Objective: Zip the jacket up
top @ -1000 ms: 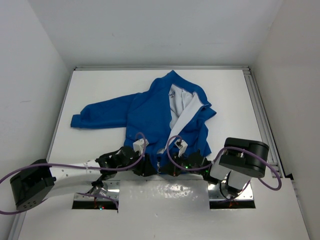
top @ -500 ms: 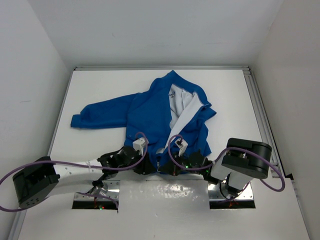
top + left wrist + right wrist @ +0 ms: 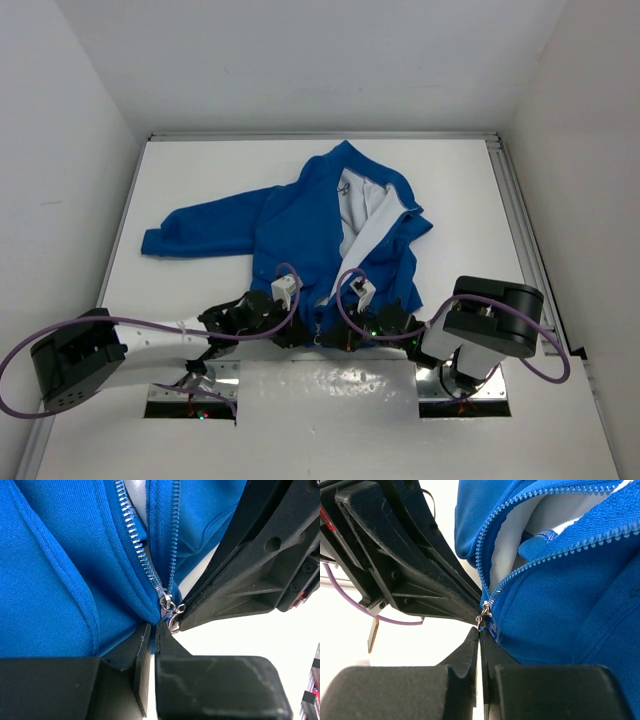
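Black fingers, purple cables, white arm links

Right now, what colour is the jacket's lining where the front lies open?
White lining inside the bright blue jacket; the top external view shows it best.

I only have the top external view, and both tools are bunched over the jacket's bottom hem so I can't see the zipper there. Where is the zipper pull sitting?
Observer: The left wrist view shows the zipper pull at the very bottom of the jacket, right at the hem. The two rows of teeth meet there and split apart directly above it.
Operator: Which tool has hold of it?
Observer: In the right wrist view the right tool is shut with its fingertips at the pull's lower end, and it looks pinched on it. The left tool is closed on the hem just below the pull, not on the pull itself.
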Motion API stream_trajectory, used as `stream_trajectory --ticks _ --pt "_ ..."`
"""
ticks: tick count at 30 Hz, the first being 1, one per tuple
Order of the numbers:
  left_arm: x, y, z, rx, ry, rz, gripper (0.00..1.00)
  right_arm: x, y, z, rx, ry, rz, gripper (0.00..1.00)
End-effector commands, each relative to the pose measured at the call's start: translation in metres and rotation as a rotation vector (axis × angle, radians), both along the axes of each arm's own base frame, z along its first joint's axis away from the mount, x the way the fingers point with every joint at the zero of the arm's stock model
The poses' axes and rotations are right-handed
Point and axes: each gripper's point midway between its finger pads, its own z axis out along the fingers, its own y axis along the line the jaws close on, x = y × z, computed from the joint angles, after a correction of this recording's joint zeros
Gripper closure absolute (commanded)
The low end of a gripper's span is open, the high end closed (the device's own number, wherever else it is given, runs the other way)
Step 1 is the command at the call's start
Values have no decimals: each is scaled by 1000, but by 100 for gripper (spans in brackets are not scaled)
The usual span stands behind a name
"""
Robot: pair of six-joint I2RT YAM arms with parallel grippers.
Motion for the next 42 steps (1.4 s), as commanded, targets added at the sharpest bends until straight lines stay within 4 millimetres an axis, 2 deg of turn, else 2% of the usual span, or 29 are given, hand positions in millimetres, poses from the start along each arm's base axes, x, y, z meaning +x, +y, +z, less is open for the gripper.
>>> stream_trajectory --ticks 1,7,9,10,12,15,16,17,19,21,22,23,25,26,27,28,29,30,31,32,33,34,35,36,40,42 --pt "1 -16 22 -86 -40 -36 100 6 14 98 371 -150 -5 100" --pt "-3 -1 2 -21 -18 -6 100 17 16 130 469 -146 -68 100" --pt "-6 4 -7 19 -13 -1 100 30 16 146 508 -151 -135 100" --pt "-7 9 -13 48 -14 10 100 36 18 142 484 -130 -164 100" --pt "-9 10 -15 53 -8 13 100 54 16 159 515 -135 -263 100" --pt "-13 11 -14 45 -11 6 100 86 13 160 456 -133 -431 100" --pt "-16 12 -15 47 -9 -1 100 93 12 154 407 -129 -470 100" --pt "-17 10 -11 32 -9 2 100 103 12 164 414 -137 -515 100" --pt "-19 4 2 -9 -24 -9 100 121 4 167 404 -129 -610 100" --pt "-18 4 10 -22 -39 1 100 141 -4 186 446 -146 -677 100" --pt "-21 6 7 -11 -38 -3 100 150 -9 184 427 -140 -714 100" --pt "-21 8 7 -8 -41 2 100 165 -16 199 456 -142 -760 100" --pt "-21 13 5 14 -40 17 100 178 -21 209 459 -150 -778 100" --pt "-19 14 6 19 -46 23 100 186 -14 231 481 -164 -706 100" --pt "-17 16 7 22 -56 31 100 187 -6 238 441 -193 -643 100" --pt "-16 16 11 11 -65 36 100 185 0 219 311 -192 -605 100" --pt "-15 16 13 6 -76 39 100 173 13 223 271 -208 -521 100" --pt "-12 16 15 3 -83 52 100 162 15 217 213 -244 -464 100" --pt "-12 16 15 2 -85 53 100 151 15 198 145 -225 -419 100" --pt "-12 16 16 4 -90 48 100 129 13 165 87 -202 -351 100" --pt "-12 16 13 14 -90 45 100 116 7 153 57 -223 -304 100" --pt "-12 16 13 13 -95 43 100 101 -1 123 -12 -205 -260 100" --pt "-12 16 11 16 -96 41 100 91 -4 111 -48 -196 -210 100" --pt "-11 16 9 23 -97 41 100 82 -13 89 -155 -199 -159 100" --pt "-8 20 1 71 -96 59 100 56 -14 68 -274 -185 25 100" --pt "-5 23 -4 83 -89 87 100 55 -14 65 -273 -195 36 100"
